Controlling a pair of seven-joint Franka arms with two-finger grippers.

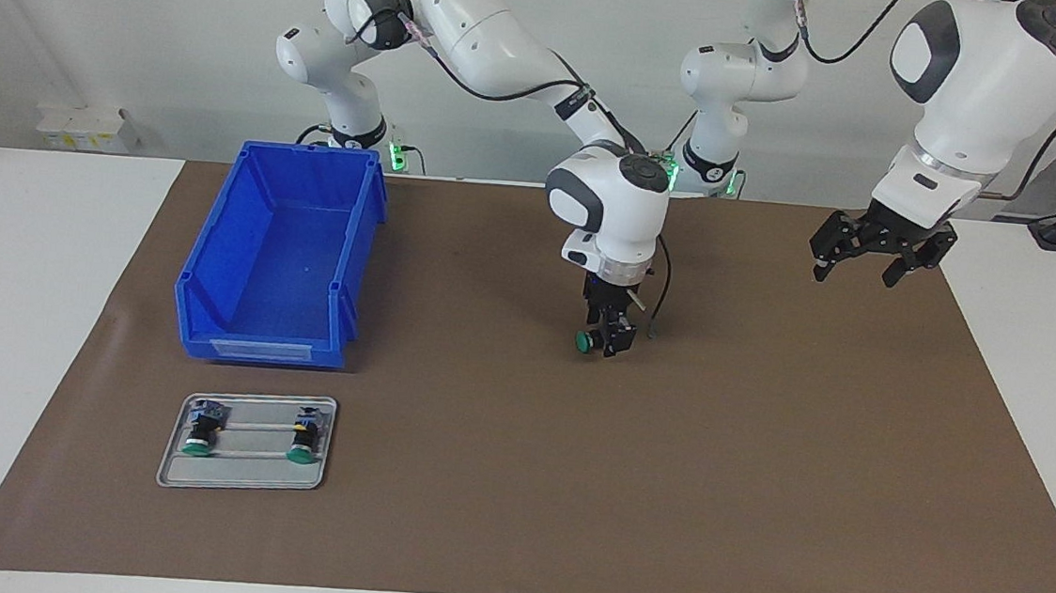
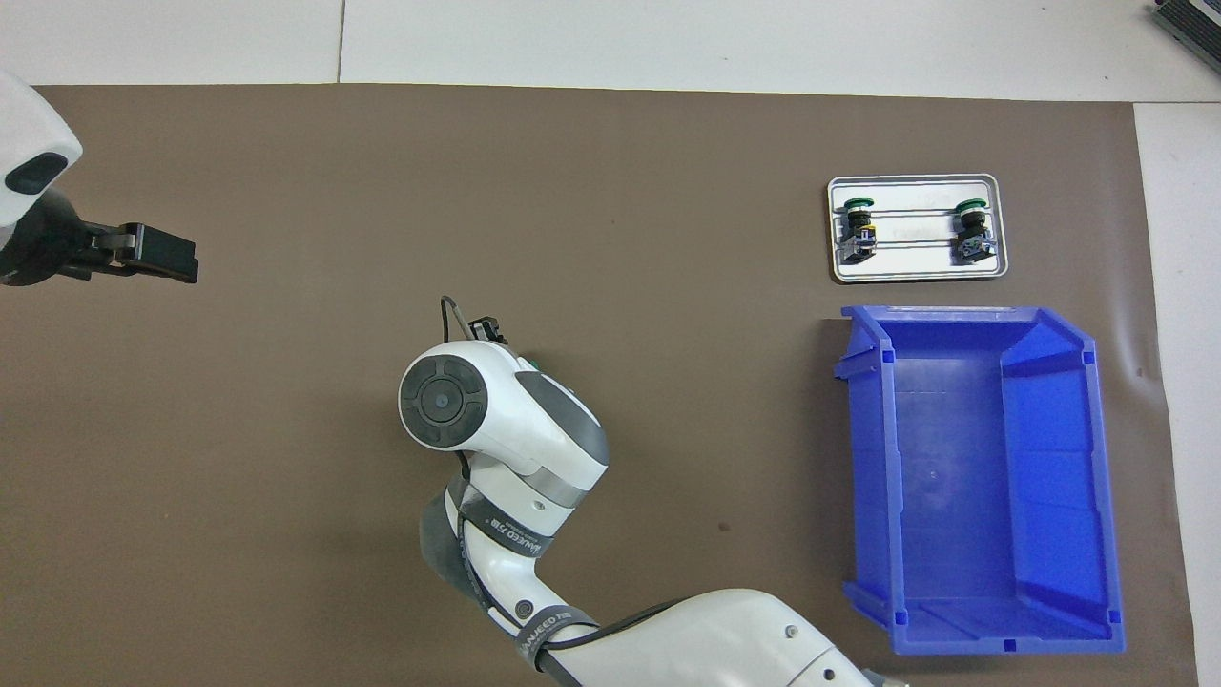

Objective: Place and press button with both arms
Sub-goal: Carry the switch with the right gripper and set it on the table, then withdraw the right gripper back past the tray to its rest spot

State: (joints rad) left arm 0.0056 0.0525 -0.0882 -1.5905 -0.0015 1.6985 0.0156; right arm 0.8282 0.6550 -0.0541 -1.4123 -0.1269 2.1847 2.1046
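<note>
Button (image 1: 589,341) lies flat, green cap toward robots' right.

Table (image 1: 38,296) bears brown mat (image 1: 664,486), bin (image 1: 277,258), tray (image 1: 245,474).

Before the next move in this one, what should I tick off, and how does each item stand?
1. The button is at the right claw, over the middle of the brown mat: ok.
2. Right claw has let go of the button: cannot tell.
3. Button rests on the mat: cannot tell.
4. Left claw is open, empty and raised over the mat toward the left arm's end, waiting: ok.
5. Mat between the two claws is bare: ok.
6. Two spare buttons lie in the metal tray, farther from the robots than the blue bin: ok.
</note>
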